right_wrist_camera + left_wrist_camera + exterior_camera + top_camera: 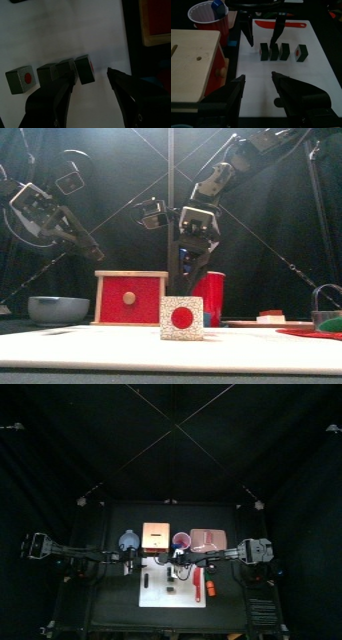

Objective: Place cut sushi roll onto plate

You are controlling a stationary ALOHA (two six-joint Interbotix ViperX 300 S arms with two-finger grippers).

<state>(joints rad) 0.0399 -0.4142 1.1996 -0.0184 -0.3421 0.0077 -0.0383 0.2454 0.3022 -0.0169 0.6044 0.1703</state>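
Wide apart stand the two black fingers of the right gripper [90,102], with nothing between them; they hang just above the end of a row of four small dark sushi roll pieces with pale faces and red centres [75,70] that lie on the flat white cutting board [60,30], the nearest piece sitting just ahead of the gap between the fingers. From the left wrist view the same row [282,51] lies side by side across the board [298,85], three pieces close together and the fourth a little apart, and the right gripper [262,41] comes down over the piece at the wooden-box end, its fingers spread to either side of it but not closed on it. The left gripper [258,80] hovers above the bare near part of the board with its black fingers also parted and empty, well short of the pieces. Beside the board stands a pale wooden box [194,60], and beyond it a red plastic cup [208,17] with something blue inside. A red-handled knife [278,23] lies along the far edge of the board. From above, the squarish pinkish-brown plate [206,538] sits past the board's far end, apart from the pieces.
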